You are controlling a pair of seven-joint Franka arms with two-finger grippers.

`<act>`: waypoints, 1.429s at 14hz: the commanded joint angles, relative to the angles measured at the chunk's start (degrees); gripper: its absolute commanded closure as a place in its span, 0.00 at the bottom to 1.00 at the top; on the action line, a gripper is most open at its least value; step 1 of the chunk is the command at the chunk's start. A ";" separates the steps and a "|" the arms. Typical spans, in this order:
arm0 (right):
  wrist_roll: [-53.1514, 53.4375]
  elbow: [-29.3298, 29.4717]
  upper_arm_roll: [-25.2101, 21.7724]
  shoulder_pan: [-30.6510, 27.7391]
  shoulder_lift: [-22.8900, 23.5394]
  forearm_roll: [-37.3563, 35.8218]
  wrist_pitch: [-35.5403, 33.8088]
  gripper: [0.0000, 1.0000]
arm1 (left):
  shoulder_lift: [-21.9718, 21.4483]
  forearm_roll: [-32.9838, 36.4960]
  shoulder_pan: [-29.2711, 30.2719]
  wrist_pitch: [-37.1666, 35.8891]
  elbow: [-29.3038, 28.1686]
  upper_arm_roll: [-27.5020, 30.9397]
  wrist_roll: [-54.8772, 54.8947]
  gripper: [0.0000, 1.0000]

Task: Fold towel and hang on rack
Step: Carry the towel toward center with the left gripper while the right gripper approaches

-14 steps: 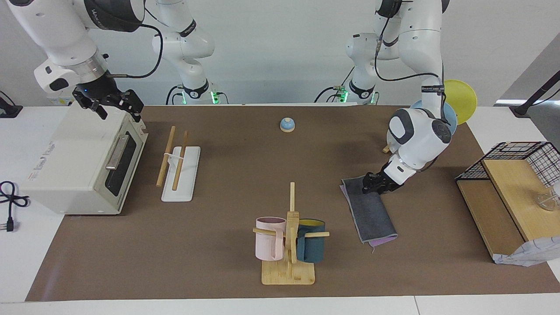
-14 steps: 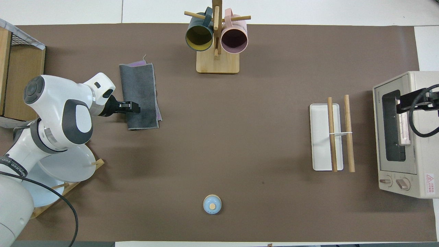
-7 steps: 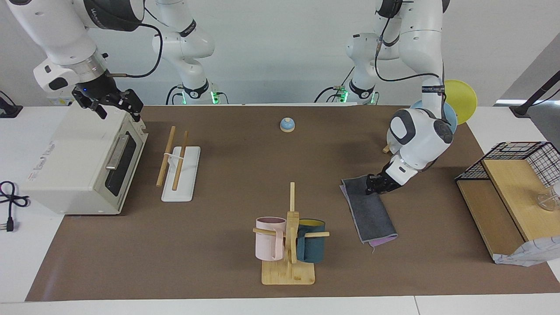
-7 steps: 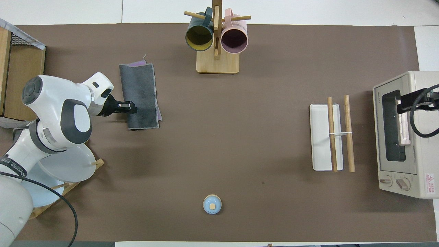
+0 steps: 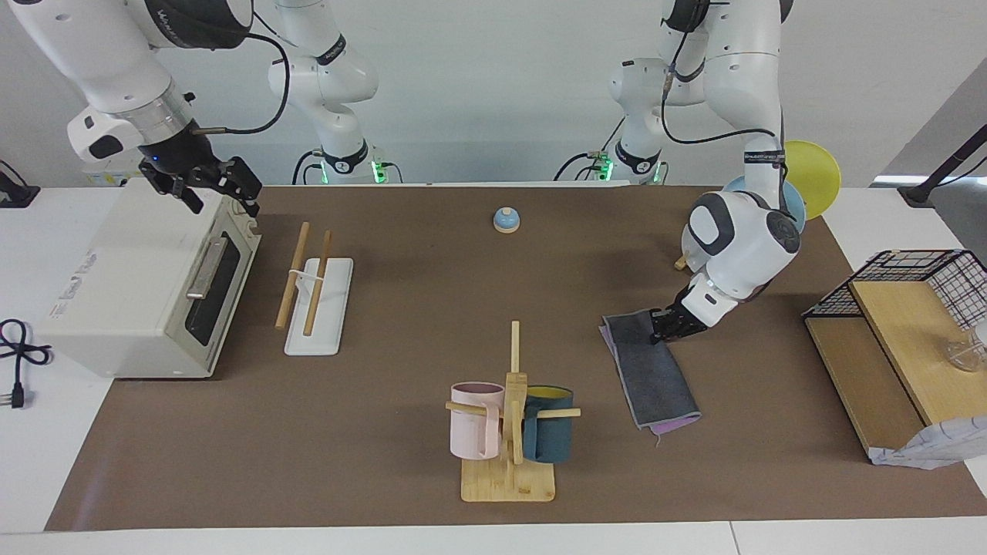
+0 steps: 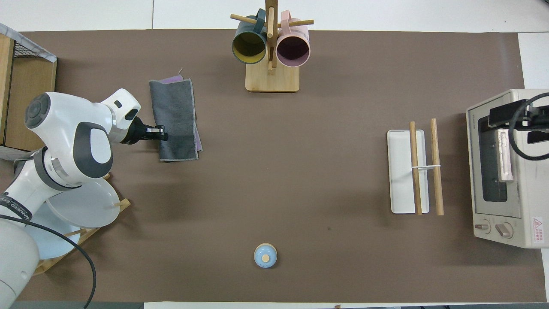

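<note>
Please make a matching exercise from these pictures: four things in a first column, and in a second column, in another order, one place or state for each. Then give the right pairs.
Things:
1. towel
2. pink mug
3. right gripper
4. blue bell

Places or states:
A. open, over the toaster oven
B. hangs on the wooden mug tree
C. folded on the brown mat, its edge pinched by the shut left gripper
D. alone on the mat, nearest to the robots

Pairs: 1-C, 2-B, 3-A, 4-D
</note>
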 commanded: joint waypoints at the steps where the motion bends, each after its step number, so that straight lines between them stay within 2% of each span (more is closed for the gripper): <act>1: 13.77 -2.79 0.39 -0.10 -1.18 6.32 3.59 0.00 | -1.97 -0.82 0.69 -6.86 4.10 0.00 -6.77 1.00; 6: 29.07 -9.99 1.26 0.16 -3.72 18.79 13.78 0.00 | -7.16 0.06 -2.38 -16.18 9.02 -0.35 -33.72 1.00; 8: 36.80 -10.88 2.15 2.79 -3.99 20.91 17.91 0.00 | -8.21 3.47 -5.27 -18.12 11.48 -0.62 -45.07 1.00; 11: 52.79 -14.82 2.24 7.62 -4.69 29.42 29.58 0.00 | -10.93 4.02 -8.27 -18.66 13.42 -2.89 -68.34 1.00; 15: 68.62 -20.01 2.32 15.96 -4.70 39.44 47.60 0.00 | -13.84 4.02 -8.54 -17.96 17.02 -8.17 -102.60 1.00; 20: 80.50 -21.78 2.32 24.85 -1.36 47.09 60.09 0.00 | -14.19 8.23 -8.72 -16.55 20.29 -14.49 -134.37 1.00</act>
